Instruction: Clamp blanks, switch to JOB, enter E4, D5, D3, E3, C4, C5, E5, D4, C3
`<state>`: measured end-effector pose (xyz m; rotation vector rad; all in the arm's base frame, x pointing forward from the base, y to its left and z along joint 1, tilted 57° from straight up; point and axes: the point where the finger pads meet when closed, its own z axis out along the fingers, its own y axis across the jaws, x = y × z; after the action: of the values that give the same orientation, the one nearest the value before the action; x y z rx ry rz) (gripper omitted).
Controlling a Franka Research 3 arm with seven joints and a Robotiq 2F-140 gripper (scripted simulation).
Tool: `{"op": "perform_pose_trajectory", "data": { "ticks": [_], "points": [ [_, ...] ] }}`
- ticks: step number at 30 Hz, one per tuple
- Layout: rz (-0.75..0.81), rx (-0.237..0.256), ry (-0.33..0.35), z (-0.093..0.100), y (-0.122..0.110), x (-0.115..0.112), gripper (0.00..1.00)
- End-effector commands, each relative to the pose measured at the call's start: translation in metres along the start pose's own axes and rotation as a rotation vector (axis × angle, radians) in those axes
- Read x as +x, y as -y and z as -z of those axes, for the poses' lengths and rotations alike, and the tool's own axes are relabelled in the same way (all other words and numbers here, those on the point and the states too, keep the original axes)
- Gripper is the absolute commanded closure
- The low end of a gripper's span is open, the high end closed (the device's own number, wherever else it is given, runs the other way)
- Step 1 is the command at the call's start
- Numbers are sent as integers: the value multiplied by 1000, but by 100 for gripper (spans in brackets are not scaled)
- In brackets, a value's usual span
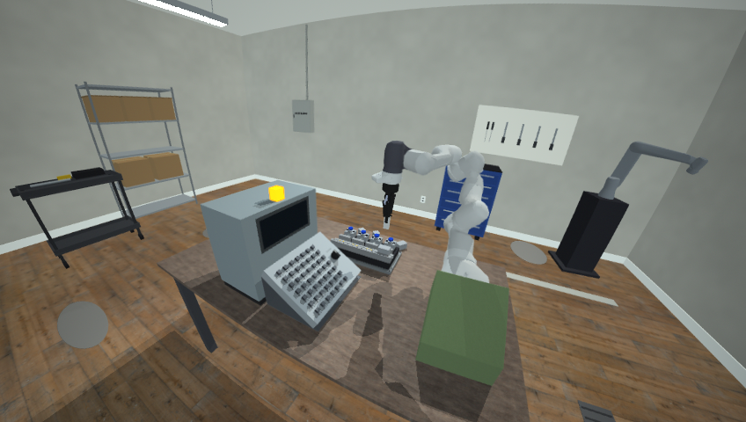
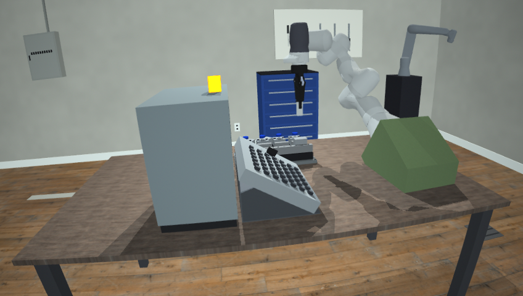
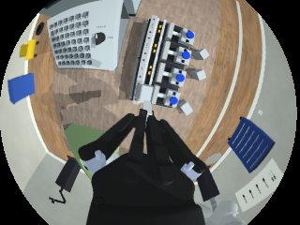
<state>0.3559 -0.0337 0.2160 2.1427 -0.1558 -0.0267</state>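
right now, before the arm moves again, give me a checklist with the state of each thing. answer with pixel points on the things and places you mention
- Gripper (image 1: 386,225) (image 2: 300,113) (image 3: 145,106) shut with nothing between its fingers: ok
- Fingertips lifted above the vise fixture (image 1: 366,254) (image 2: 298,149) (image 3: 146,58): ok
- Amber lamp (image 1: 276,193) (image 2: 214,84) lit, so machine in TEACH: ok
- All three loose blanks (image 3: 201,53) (image 3: 199,74) (image 3: 186,108) loaded onto stations: not ok, they lie beside the fixture
- Green lenses confirming all four clamps: not ok, no green showing

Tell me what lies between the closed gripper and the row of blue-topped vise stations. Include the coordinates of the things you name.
Only air shows between the closed gripper (image 1: 386,225) (image 2: 300,113) and the blue-topped vise stations (image 1: 376,236), in the top view.
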Motion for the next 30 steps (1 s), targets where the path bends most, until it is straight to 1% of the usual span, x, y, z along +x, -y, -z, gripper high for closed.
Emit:
{"op": "perform_pose_trajectory", "data": {
  "ticks": [1,10,11,12,14,16,17,18,19,30],
  "points": [
    [7,-1,3,1,1,-1,100],
    [8,-1,3,1,0,-1,100],
    [8,-1,3,1,-7,0,100],
    [8,-1,2,2,-21,1,100],
    [9,-2,1,2,-62,1,100],
    [9,-2,1,2,-62,1,100],
    [9,-2,2,2,-81,0,100],
    [9,-1,4,1,-94,-1,100],
    [9,-1,4,0,-101,-2,100],
    [9,-1,5,0,-102,-2,100]
  ]
}}
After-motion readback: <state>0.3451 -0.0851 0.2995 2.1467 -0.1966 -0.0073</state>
